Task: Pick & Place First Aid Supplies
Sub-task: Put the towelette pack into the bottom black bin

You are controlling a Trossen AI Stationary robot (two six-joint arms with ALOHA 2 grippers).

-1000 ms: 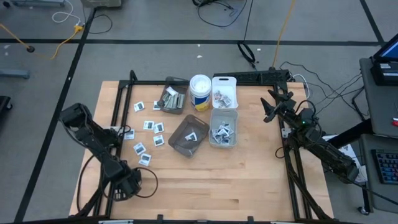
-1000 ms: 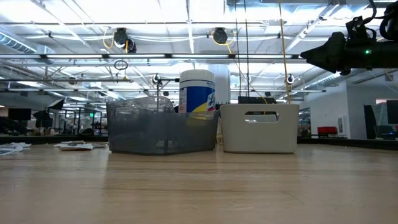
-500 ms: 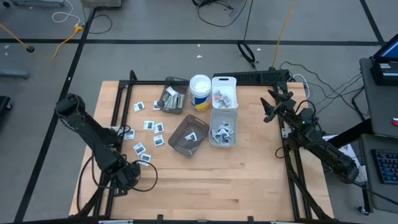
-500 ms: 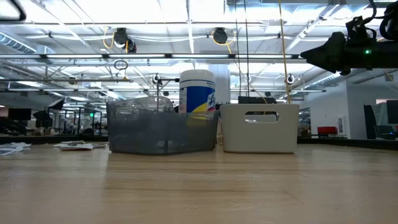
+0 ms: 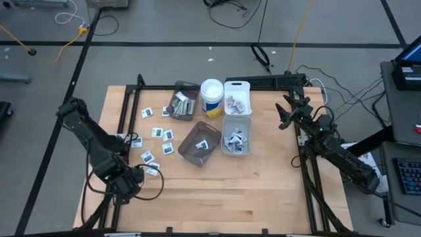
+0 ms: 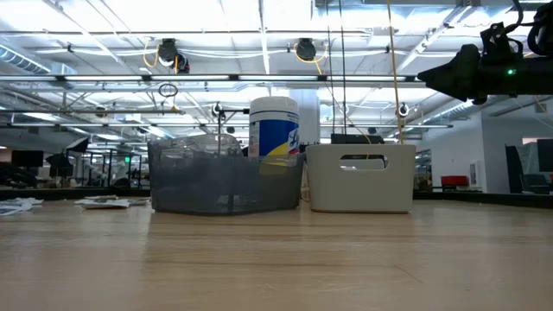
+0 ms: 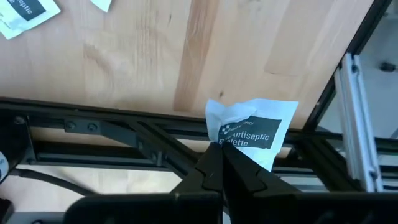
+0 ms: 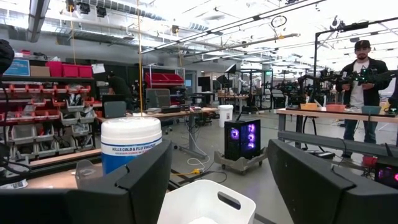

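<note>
From above, the left gripper (image 5: 152, 170) hangs over the table's (image 5: 263, 191) near left part, pinching one white packet (image 5: 152, 170). I count about seven more loose packets (image 5: 158, 132) lying on the wood to the left of the bins. There are four bins: a smoky one (image 5: 182, 105) at the back, a tilted smoky bin (image 5: 198, 144) with one packet in it, a white bin (image 5: 237, 97) and a clear bin (image 5: 237, 135), both holding several packets. One white tub (image 5: 211, 97) stands between the back bins. The right gripper (image 5: 283, 112) waits at the right edge.

At table height, the tub (image 6: 274, 129) stands behind the smoky bin (image 6: 225, 175), the white bin (image 6: 361, 177) just beside.

Through the left wrist, the fingers (image 7: 214, 168) are pressed together on an antiseptic packet's (image 7: 252, 131) lower edge.

Through the right wrist, the two fingers (image 8: 146, 180) stand spread wide, holding nothing; a person (image 8: 358, 90) stands far off.
</note>
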